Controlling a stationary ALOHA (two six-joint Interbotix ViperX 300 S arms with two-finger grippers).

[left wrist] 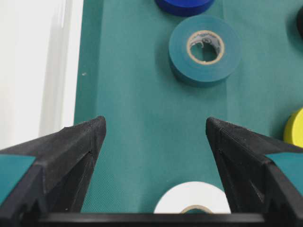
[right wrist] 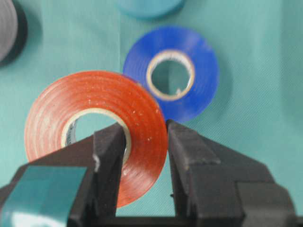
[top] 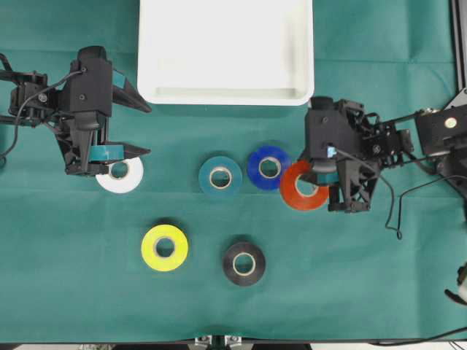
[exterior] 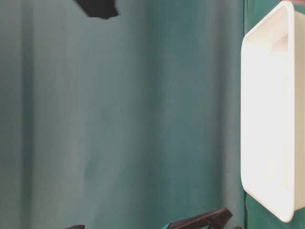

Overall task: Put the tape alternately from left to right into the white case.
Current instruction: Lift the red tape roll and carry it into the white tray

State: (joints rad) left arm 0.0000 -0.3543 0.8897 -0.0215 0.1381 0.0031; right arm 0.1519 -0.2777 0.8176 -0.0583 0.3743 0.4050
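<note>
My right jaws are clenched on the red-orange roll: one finger sits inside its pale core, the other presses its outer wall, and the roll tilts up off the worktop. Just beyond it lies the blue roll, flat, its near edge overlapped by the red-orange one in the right wrist view. Farther on, the teal roll shows at the top edge and the black roll at the upper left.

My left jaws stand released, spread wide above the green cloth. The white roll lies flat below them, between the fingers. Beyond it rests the teal roll again, with the yellow roll at the right edge.

Overhead, the white case sits at the far edge of the worktop, between my two arms, with no roll inside.
</note>
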